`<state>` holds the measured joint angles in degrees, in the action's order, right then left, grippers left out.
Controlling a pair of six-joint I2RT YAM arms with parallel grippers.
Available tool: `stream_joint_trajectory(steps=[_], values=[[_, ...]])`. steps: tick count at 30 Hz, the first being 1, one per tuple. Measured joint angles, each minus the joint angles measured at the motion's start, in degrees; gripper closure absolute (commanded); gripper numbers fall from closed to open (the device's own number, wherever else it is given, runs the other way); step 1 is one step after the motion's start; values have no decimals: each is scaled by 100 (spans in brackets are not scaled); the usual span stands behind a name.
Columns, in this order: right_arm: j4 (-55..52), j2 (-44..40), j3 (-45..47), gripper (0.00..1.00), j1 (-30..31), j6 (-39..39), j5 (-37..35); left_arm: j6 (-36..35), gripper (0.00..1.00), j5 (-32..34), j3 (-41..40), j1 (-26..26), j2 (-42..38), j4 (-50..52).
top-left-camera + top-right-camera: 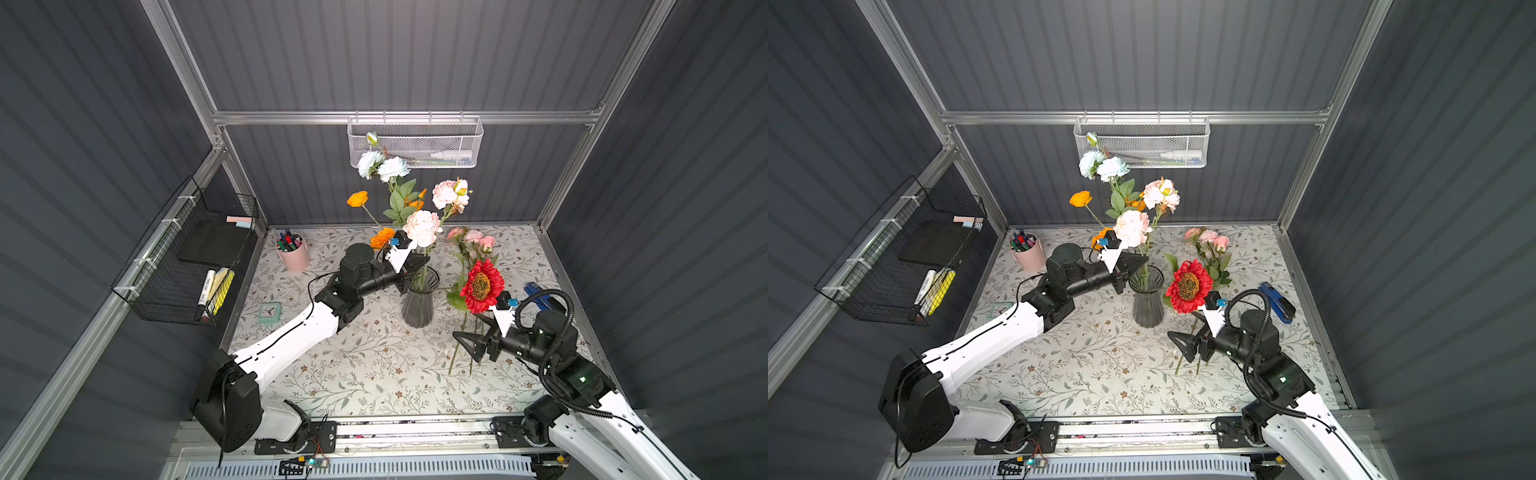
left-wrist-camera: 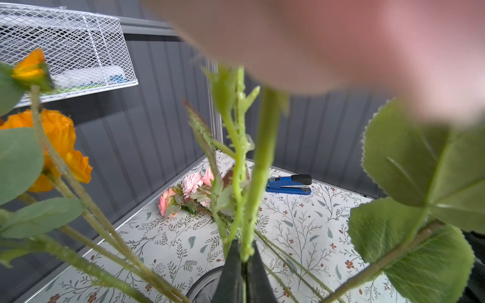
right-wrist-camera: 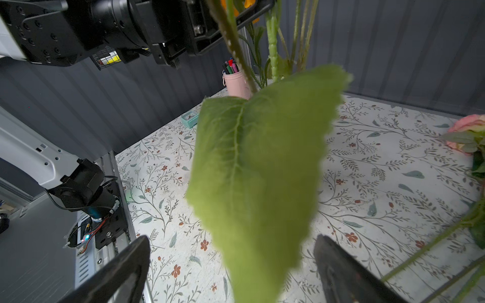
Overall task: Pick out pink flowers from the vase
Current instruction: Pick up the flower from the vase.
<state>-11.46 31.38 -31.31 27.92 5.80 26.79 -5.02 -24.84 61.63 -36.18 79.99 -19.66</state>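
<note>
**Top views, then each wrist: one grip made, one waiting**

Top views first: in both, the smoky grey ribbed glass vase [image 1: 417, 309] stands mid-way on the floral-papered worktop [image 1: 374, 374]. The left pincer [image 1: 417, 266] is pressed together just above its mouth, under a large pale pink ruffled fabric bloom [image 1: 423, 227]. A second pale pink bloom [image 1: 451, 194] rises behind. Three smaller pink blooms [image 1: 473, 239] already lie on the worktop. The right pincer [image 1: 467, 347] stands spread and empty beside a red sunflower-like bloom [image 1: 482, 286].

Left wrist view: the pincer [image 2: 245, 253] pinches a pale green plastic stem [image 2: 262, 157] that runs up to a blurred pink mass. A knobbly green stem [image 2: 238, 131] lies against it; whether that one is caught too, I cannot tell. These flowers look light, with bendy stems and petals that crush easily. Bare stem just above the mouth therefore seems the right hold. A straight upward pull should keep snagging leaves from tipping the glass. The blue stapler [image 2: 288, 185] bears a label too small to read.

Right wrist view: a fuzzy green leaf [image 3: 257, 170] hangs between the spread jaws, ungripped. No writing is legible.
</note>
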Motion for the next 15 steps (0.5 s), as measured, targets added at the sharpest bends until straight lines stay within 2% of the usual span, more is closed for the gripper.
stream_joint_trajectory(steps=[15], values=[[-175, -195, -177, 1, 0, -111, -205, -4, 98, -2, 426, 0, -76, -129]])
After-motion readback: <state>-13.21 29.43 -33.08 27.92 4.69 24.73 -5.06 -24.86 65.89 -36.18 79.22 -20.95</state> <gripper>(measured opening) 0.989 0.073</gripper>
